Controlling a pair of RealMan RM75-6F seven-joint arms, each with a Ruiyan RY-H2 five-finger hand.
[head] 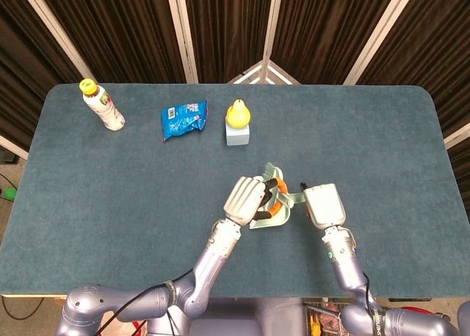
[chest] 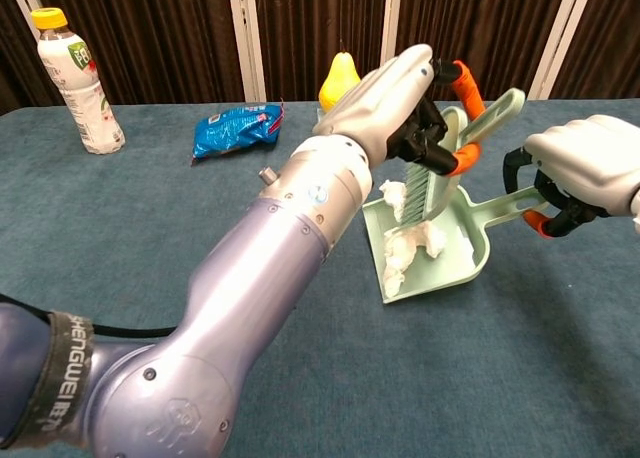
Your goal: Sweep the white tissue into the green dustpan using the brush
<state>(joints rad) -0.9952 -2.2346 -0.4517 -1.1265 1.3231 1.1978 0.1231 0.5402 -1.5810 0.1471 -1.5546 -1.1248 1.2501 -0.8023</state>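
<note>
My left hand [head: 246, 199] [chest: 393, 96] grips the pale green brush [chest: 440, 173] by its handle, bristles down inside the green dustpan [chest: 455, 258] [head: 273, 220]. The white tissue [chest: 412, 244] lies crumpled inside the pan, partly at its open front lip and just under the bristles. My right hand [head: 322, 205] [chest: 585, 171] holds the dustpan's handle at the right, and the pan looks tilted up toward that side. In the head view my left hand hides most of the pan and the tissue.
A yellow-capped bottle [head: 102, 106] stands at the far left. A blue snack packet [head: 183, 119] and a yellow pear on a pale block [head: 237, 121] sit at the back centre. The table's front edge runs close below my hands.
</note>
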